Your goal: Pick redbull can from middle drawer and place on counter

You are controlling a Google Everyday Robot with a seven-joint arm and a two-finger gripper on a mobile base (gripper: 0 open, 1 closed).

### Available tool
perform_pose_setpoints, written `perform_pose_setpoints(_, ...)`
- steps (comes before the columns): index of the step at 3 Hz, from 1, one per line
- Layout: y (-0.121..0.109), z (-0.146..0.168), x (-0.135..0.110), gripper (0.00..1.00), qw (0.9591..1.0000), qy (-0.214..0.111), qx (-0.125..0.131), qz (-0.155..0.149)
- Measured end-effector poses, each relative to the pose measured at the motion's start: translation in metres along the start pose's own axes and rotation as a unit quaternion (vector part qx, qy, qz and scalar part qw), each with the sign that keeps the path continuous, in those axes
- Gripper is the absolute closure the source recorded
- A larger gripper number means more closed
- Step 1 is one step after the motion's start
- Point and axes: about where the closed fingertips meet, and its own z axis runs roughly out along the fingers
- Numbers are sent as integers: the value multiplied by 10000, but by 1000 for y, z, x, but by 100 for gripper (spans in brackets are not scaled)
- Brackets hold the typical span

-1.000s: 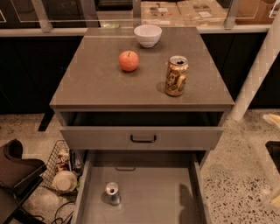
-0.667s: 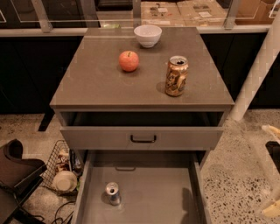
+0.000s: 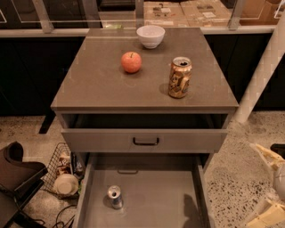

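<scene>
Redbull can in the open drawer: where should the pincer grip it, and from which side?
Grip the redbull can mid-body, coming from above: it stands upright near the left wall of the middle drawer, which likely blocks a sideways approach. The pincer is open at the picture's right edge.

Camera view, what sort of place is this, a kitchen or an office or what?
Probably an office break area or kitchenette: a grey counter carrying an apple, a bowl and a gold can, a speckled floor, cardboard boxes behind. The gripper sits low at the right edge.
</scene>
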Motion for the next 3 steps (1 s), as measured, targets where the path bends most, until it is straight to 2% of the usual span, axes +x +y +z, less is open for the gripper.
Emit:
perform_pose_setpoints(1, 16, 23, 7, 0, 9985, -320, -341, 267)
perform_pose_setpoints(3, 16, 34, 11, 0, 9979, -444, -357, 299)
